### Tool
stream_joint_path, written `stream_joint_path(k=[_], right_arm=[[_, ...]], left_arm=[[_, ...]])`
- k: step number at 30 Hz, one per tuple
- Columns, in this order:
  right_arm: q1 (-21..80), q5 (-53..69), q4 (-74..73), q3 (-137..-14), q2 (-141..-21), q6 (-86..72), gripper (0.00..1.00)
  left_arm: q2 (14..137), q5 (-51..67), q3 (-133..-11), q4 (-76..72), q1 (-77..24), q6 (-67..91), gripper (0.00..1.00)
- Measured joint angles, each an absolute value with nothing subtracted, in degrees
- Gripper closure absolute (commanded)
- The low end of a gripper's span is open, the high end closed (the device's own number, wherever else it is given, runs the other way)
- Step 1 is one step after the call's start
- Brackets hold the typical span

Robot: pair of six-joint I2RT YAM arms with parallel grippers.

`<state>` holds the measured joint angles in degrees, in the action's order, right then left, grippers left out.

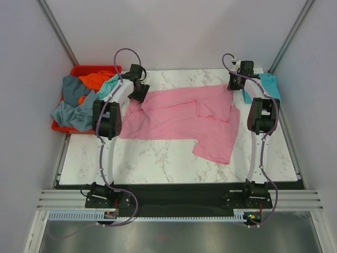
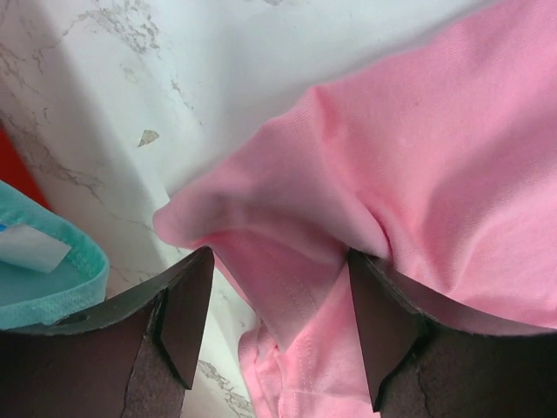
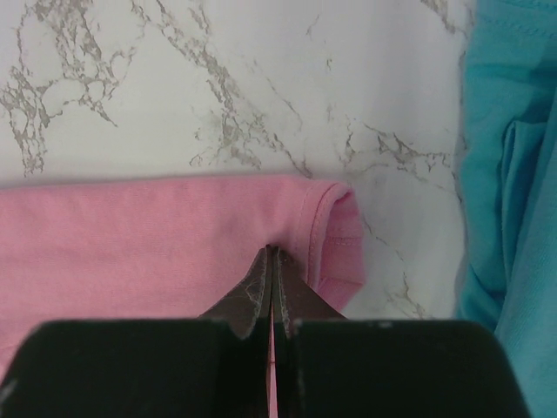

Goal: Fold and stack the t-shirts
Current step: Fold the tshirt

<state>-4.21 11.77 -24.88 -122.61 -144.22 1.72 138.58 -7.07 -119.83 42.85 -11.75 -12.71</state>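
**Pink t-shirt on table: left corner free, right corner pinched**

Far left: the red bin [image 1: 92, 68] sits at the table's left edge. It holds a grey-blue t-shirt [image 1: 73, 113], an orange t-shirt [image 1: 95, 80] and a mint t-shirt [image 1: 108, 87], all crumpled and unfolded.

Left gripper [image 2: 278, 252]: positioned over the far-left corner of the pink t-shirt [image 1: 179, 118]. Jaws are spread. A bunched ridge of pink cloth rises between the fingers, and one finger touches it.

Centre: the pink t-shirt lies across the marble table [image 1: 158, 163]. It is mostly flat. One flap is doubled over near the middle, and a lobe runs toward the near right.

Right gripper [image 3: 271, 252]: at the shirt's far-right corner. Jaws are pressed together, pinching the pink cloth just beside a hemmed edge.

Far right: a teal t-shirt [image 1: 271, 87] lies at the table edge, near the pinched corner but not touching it.

Assessment: the step appears to be laying the pink shirt out before folding.

Recommendations:
- Raise the left gripper straight up so its fingers do not drag the ridge.
- Flatten that ridge before making any fold.
- Hold the right pinch taut along the far edge.
- Keep the pinched corner off the teal cloth.
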Motion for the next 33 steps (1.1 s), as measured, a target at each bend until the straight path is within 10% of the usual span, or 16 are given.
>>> stream_joint_path(k=[33], right_arm=[[-4.23, 7.55, -24.45, -124.84, -145.23, 1.54, 0.96]], left_arm=[[137.99, -17.08, -121.91, 40.29, -11.11, -12.56, 0.17]])
